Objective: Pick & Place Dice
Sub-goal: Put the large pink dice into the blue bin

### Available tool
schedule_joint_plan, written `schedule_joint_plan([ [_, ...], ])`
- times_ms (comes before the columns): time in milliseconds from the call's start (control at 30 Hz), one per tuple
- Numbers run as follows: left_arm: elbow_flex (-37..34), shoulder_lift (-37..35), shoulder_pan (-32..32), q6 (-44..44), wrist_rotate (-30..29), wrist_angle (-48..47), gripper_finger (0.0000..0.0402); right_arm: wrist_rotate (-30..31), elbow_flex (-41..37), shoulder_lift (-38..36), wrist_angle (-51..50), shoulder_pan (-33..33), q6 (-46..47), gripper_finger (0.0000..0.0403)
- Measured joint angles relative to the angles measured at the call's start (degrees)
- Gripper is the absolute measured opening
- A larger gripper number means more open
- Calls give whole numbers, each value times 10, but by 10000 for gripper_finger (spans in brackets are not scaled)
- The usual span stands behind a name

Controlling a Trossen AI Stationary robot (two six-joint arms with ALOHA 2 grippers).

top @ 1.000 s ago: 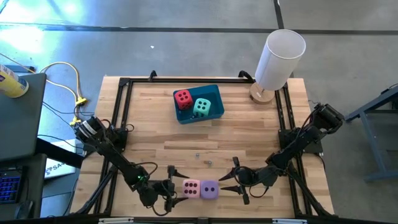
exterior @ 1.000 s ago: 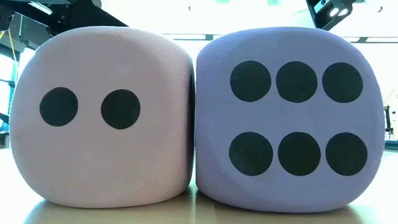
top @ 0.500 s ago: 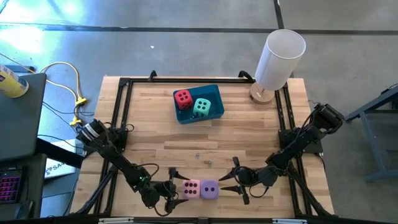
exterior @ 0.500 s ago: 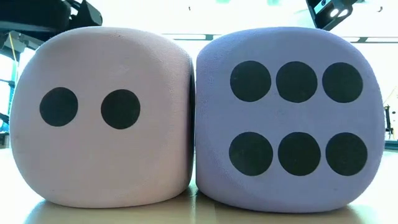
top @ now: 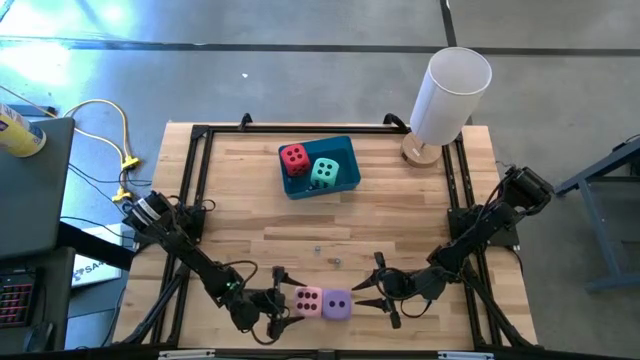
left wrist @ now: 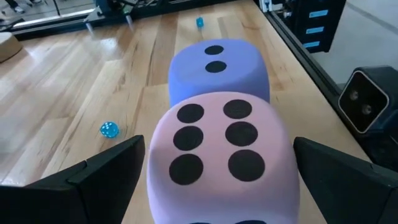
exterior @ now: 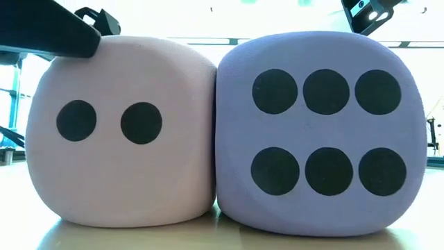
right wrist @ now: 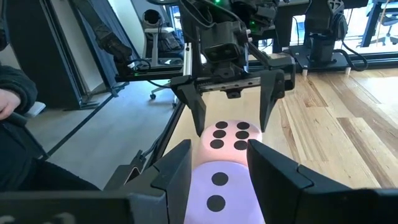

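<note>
Dice: soft red cube (top: 294, 157) and teal-green cube (top: 324, 172) sit in my blue plastic bin (top: 345, 153); pink (top: 308, 302) and purple (top: 337, 304) wait touching at the desk's near edge. My left gripper (top: 281, 301) straddles the pink with jaws wide; my right gripper (top: 370, 287), jaws partly apart, holds nothing.

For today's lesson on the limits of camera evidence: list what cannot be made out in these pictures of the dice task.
- Low view: the pink die and purple die fill the frame, hiding the blue bin and the table behind them.
- High view: pip counts on the red die and teal die are too small to read.
- Left wrist view: the left gripper finger bases are cut off by the bottom edge.
</note>
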Motion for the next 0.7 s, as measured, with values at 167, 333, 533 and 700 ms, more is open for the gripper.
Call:
schedule_joint_plan([
  [167,0,0,1,-12,0,-11,399,0,0,0,0,0,0,146],
  [333,-4,1,9,-43,6,-26,399,0,0,0,0,0,0,146],
  [533,-4,17,13,-46,13,-10,399,0,0,0,0,0,0,146],
  [700,-4,21,16,-57,27,-6,399,0,0,0,0,0,0,146],
])
